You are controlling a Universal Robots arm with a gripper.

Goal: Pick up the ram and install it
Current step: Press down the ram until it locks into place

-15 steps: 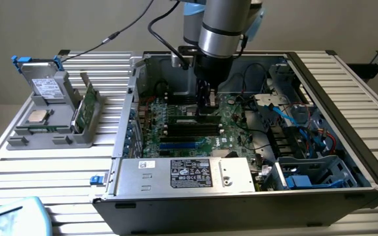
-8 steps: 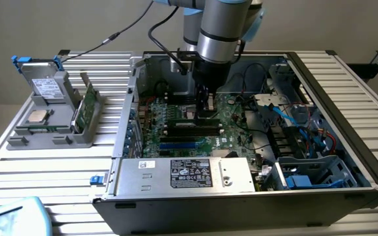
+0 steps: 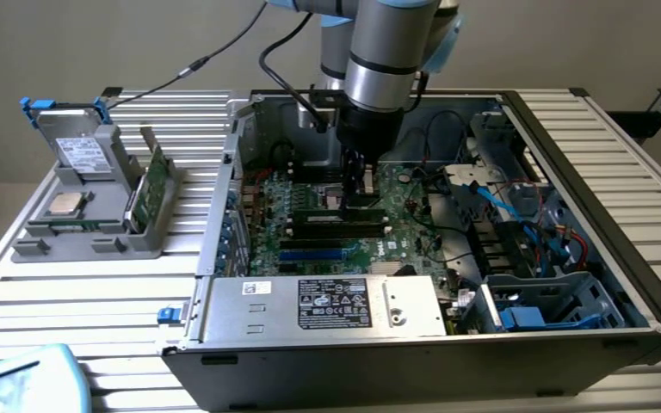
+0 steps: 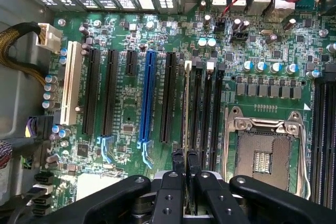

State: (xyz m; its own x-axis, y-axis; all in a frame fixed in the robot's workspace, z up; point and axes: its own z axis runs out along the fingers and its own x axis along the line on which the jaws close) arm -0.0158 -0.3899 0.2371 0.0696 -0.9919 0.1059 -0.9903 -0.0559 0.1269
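My gripper [image 4: 186,162] reaches down inside the open computer case [image 3: 640,284], low over the green motherboard [image 4: 126,108]. Its fingers [image 4: 178,167] are shut on the ram [image 4: 186,108]. In the wrist view I see the ram edge-on, as a thin strip running away from the fingertips. It lies along the outermost of the black memory slots [image 4: 207,114], beside the processor socket [image 4: 265,153]. Whether it sits in the slot or just above it I cannot tell. In the exterior view the gripper [image 3: 361,191] stands upright over the memory slots [image 3: 330,225].
A grey parts holder [image 3: 89,228] stands outside the case on the exterior view's left, with a green board [image 3: 147,185] upright in it, a silver chip [image 3: 66,204] and a drive [image 3: 83,151]. Cables [image 3: 526,215] and the power supply [image 3: 319,305] crowd the case around the motherboard.
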